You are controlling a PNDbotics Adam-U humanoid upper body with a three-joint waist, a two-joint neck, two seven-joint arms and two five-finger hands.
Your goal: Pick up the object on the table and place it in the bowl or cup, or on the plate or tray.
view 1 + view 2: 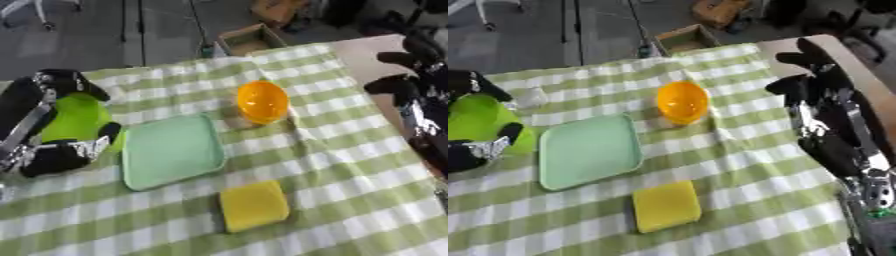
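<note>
Clasping a bright green object (77, 117) at nine o'clock, the left hand (61, 150) is risking dropping it short of the pale green tray (171, 150).

The surface (350, 165) is covered with a green and white checked cloth (367, 210). On the cloth lie a pale green square tray (171, 150), an orange bowl (262, 101) just behind its far right corner, and a flat yellow square object (254, 205) near the tray's front edge. A bright green object (77, 117) is held above the left edge.
</note>
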